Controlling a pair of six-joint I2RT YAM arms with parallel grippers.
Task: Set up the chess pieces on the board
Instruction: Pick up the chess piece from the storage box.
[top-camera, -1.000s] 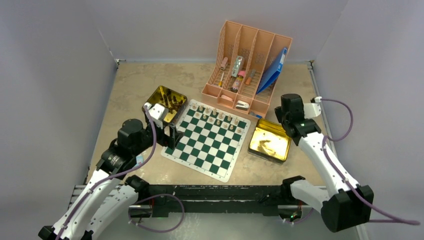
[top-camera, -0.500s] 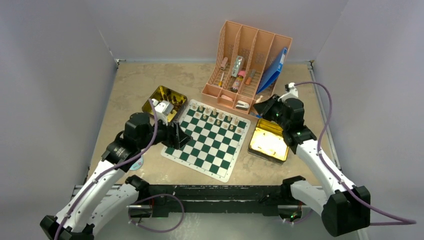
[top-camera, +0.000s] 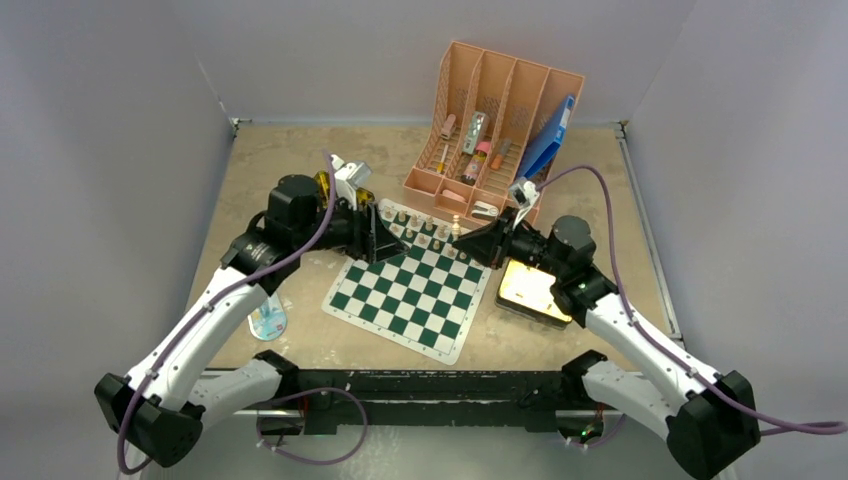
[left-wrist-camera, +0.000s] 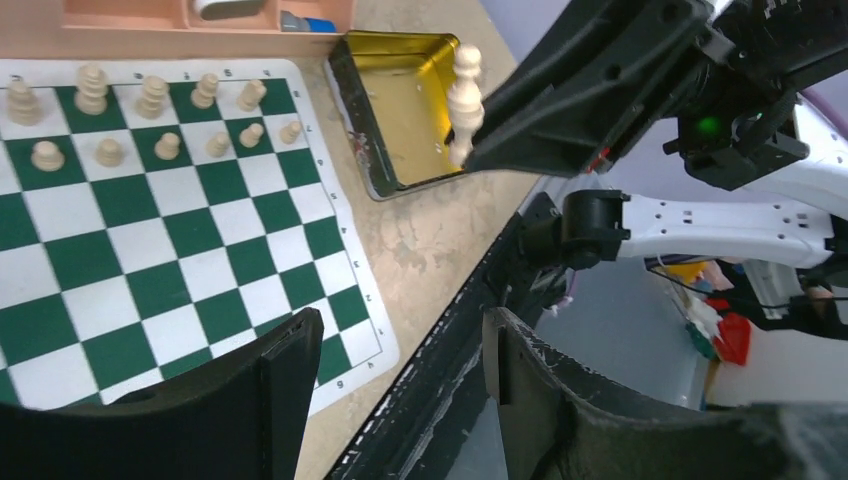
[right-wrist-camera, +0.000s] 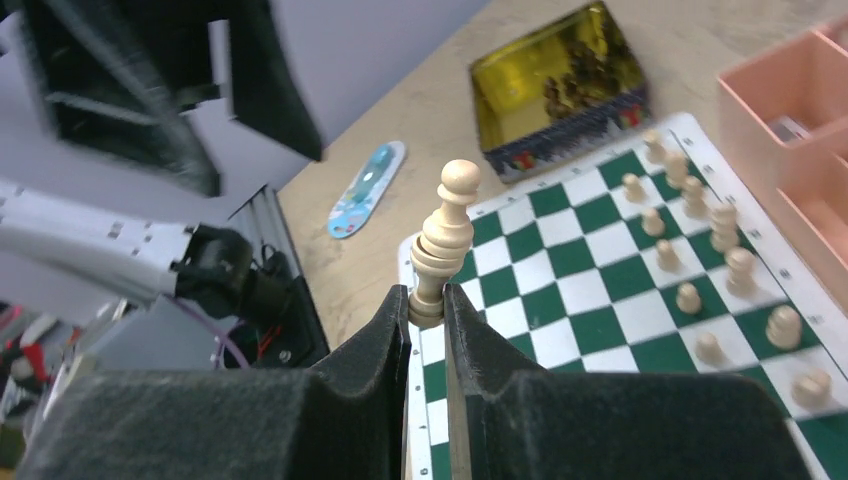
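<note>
My right gripper (right-wrist-camera: 427, 300) is shut on the base of a pale tan chess piece (right-wrist-camera: 445, 240), held upright. In the top view that piece (top-camera: 455, 228) hovers by the board's far right corner. The left wrist view shows the same piece (left-wrist-camera: 464, 98) in front of a gold tin. The green and white board (top-camera: 410, 290) carries two rows of pale pieces (top-camera: 430, 228) along its far edge. My left gripper (left-wrist-camera: 400, 360) is open and empty, and in the top view the left gripper (top-camera: 392, 243) hangs over the board's far left corner.
A gold tin (top-camera: 530, 290) lies right of the board. Another gold tin (right-wrist-camera: 560, 85) holding dark pieces sits past the board's left corner, largely hidden by my left arm from above. A pink desk organizer (top-camera: 500, 130) stands behind. A small pale blue object (top-camera: 268, 322) lies at the left.
My right arm swung left from the gold tin to the board's far right corner, carrying the pale piece. My left arm moved from the board's left edge toward its far left corner, jaws narrowing.
</note>
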